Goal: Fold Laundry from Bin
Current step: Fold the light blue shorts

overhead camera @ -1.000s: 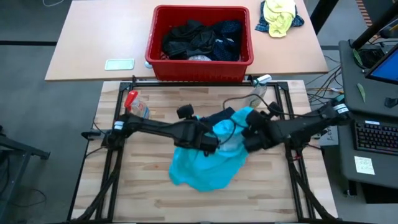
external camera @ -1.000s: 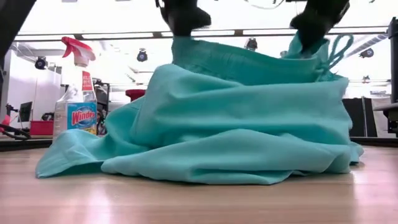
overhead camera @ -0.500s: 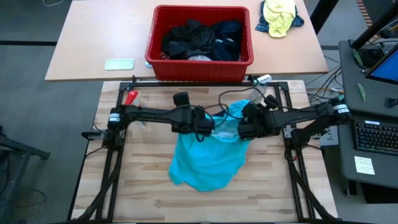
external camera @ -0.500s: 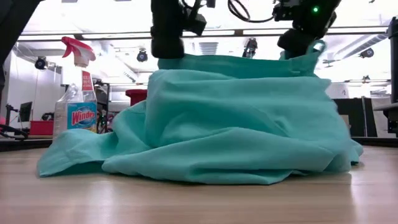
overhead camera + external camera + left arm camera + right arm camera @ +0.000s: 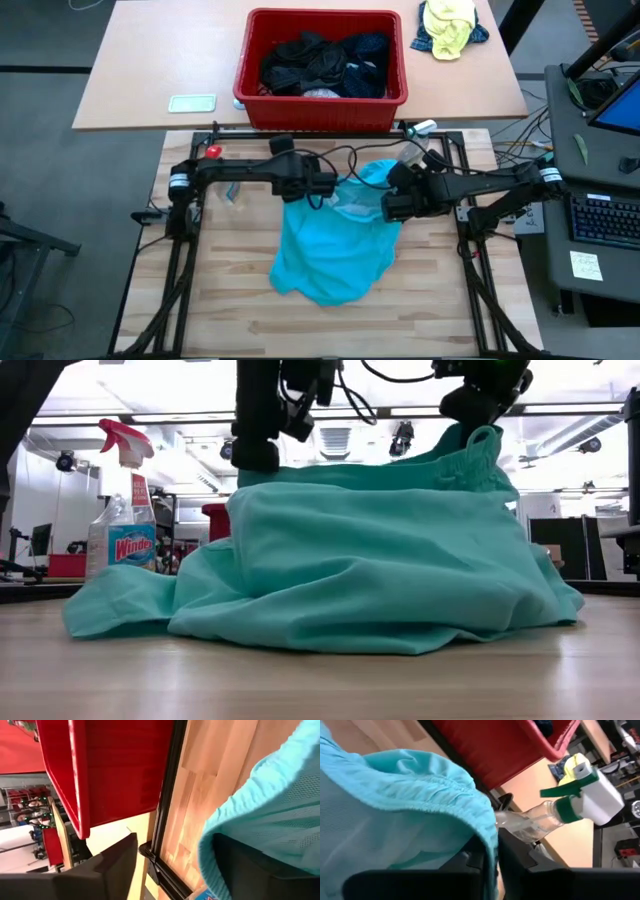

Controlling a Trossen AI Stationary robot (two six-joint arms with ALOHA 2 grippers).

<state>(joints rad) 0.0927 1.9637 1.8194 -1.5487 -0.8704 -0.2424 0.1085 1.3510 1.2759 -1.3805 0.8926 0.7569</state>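
Two tools are flanking the turquoise garment [image 5: 335,250]'s waistband: the right tool [image 5: 391,207] is pinching its edge, while the left tool [image 5: 322,186] is spreading wide, letting go.

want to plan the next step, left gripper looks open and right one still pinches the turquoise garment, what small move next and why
Probably open the right gripper and lift it clear. The left gripper stands open, its fingers apart with the waistband edge beside one finger, while the right one is shut on the turquoise garment, holding one corner up above the table. Letting go would let the garment settle flat for folding.
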